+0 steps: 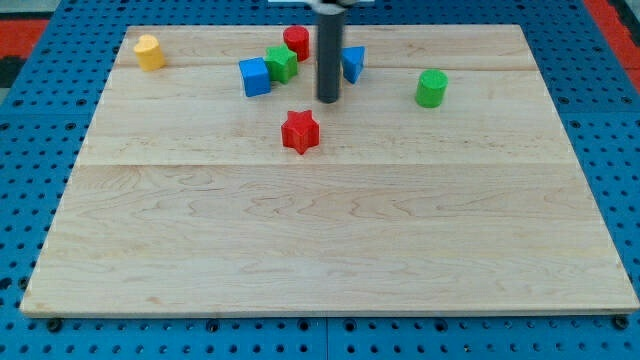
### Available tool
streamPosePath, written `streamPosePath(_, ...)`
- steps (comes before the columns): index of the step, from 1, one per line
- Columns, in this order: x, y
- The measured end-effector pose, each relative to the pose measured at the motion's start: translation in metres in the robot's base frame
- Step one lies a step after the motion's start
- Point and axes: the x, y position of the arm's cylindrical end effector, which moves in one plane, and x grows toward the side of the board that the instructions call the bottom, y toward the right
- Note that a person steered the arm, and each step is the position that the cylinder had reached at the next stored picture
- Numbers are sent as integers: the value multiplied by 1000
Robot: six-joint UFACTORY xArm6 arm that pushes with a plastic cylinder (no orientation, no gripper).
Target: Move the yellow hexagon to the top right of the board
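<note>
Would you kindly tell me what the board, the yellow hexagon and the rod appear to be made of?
The pale wooden board looks like smooth light wood: grain lines and plank seams show. The yellow hexagon block seems painted wood or plastic, uniformly coloured with a slight sheen; I cannot tell which. The dark rod ending in my tip looks like matte dark metal or plastic.

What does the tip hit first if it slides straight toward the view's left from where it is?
Probably nothing: my tip sits lower in the view than the blue cube and green block, and above the red star. The blue cube is the closest call; depth is uncertain.
</note>
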Motion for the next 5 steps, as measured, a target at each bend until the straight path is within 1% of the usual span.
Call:
streamPosePath(1,-2,-30)
streamPosePath(2,-32,15)
streamPosePath(3,-71,47)
streamPosePath(5,-115,61)
